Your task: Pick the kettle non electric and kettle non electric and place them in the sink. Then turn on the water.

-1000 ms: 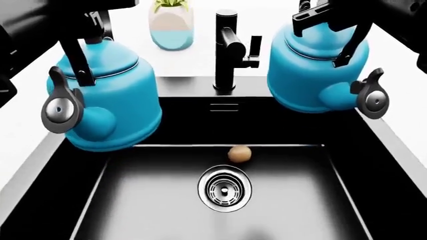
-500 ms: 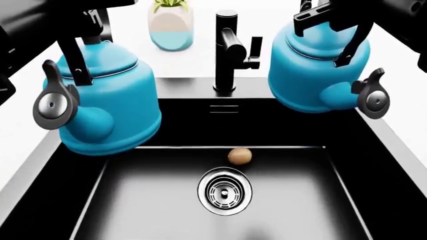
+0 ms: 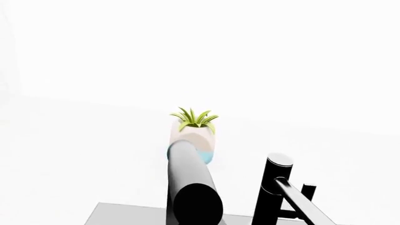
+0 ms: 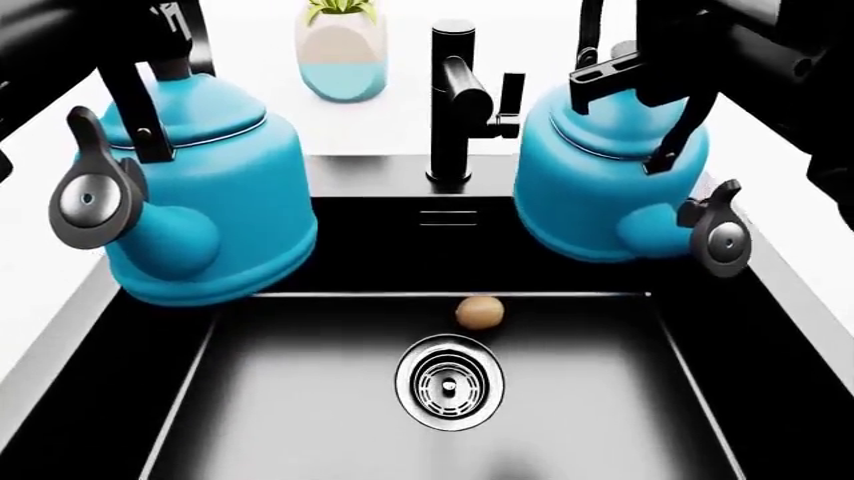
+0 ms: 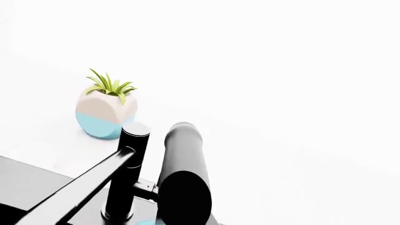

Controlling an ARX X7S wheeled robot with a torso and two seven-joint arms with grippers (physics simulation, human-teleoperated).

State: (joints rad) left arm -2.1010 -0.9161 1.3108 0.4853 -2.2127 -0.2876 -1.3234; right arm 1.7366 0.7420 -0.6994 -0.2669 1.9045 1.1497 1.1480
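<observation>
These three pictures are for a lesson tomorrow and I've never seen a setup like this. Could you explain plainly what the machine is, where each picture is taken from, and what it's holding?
It is a simulated two-armed robot on wheels, steered remotely by a person. These are computer renders, not photographs.

The head view looks down from the robot's head over a black sink. The left arm holds one turquoise kettle by its black handle, and the right arm holds a second kettle the same way. Both hang above the basin, not yet set down. The grippers themselves show large in the upper corners, partly cut off by the edge.

On the sink floor are a chrome drain and a small brown round object I cannot identify. Behind stand a black tap and a potted plant.

The two wrist views come from cameras near each gripper. They show the same tap and plant, with a dark bar, probably a kettle handle, close to the lens.
</observation>
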